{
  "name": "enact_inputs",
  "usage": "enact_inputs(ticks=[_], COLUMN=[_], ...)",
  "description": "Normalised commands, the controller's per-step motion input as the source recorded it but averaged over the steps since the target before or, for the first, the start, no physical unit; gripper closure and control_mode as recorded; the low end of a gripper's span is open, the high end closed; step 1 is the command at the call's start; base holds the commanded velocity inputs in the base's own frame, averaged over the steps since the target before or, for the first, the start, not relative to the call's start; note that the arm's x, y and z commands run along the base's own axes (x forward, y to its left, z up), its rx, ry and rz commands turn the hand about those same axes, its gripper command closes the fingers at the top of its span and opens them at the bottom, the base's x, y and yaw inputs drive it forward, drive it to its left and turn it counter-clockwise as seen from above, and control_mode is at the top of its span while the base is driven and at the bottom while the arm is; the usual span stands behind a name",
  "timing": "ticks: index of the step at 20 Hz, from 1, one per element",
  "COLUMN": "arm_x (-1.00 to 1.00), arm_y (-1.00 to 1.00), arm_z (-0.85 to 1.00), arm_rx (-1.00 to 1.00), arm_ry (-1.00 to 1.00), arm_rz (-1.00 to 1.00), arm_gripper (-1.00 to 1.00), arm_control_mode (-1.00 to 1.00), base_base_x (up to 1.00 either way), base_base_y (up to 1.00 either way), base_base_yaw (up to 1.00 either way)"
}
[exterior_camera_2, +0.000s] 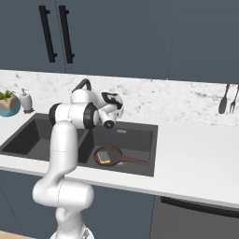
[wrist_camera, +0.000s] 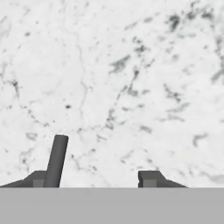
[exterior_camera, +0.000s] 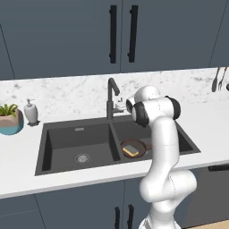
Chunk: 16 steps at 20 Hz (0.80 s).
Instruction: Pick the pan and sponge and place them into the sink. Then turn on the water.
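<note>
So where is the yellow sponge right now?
The sponge lies in the pan, which sits in the right basin of the sink, just right of the divider and in front of the faucet.

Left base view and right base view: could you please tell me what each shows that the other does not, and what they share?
Left base view alone: the round drain in the left basin of the sink, and the upright stem of the faucet. Right base view alone: the long handle of the pan, at full length. Shared: the pan in the right basin with the sponge in it, the soap pump, the potted plant and the hanging utensils.
</note>
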Motion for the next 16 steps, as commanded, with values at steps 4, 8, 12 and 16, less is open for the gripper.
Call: enact_inputs(ticks=[4, 8, 12, 16], arm_x=[0.00, 0.00, 0.07, 0.09], arm_y=[-0.78, -0.89, -1.00, -1.00], arm_z=[-0.07, -0.08, -0.08, -0.14], arm_rx=[0.00, 0.00, 0.01, 0.07], arm_ry=[0.02, 0.07, 0.14, 0.16], arm_rz=[-0.22, -0.23, -0.16, -0.08], arm_gripper=[1.00, 1.00, 1.00, 1.00], arm_control_mode=[-1.00, -1.00, -1.00, -1.00], base_base_x=[0.00, 0.00, 0.00, 0.00], base_base_y=[0.00, 0.00, 0.00, 0.00], base_base_yaw=[0.00, 0.00, 0.00, 0.00])
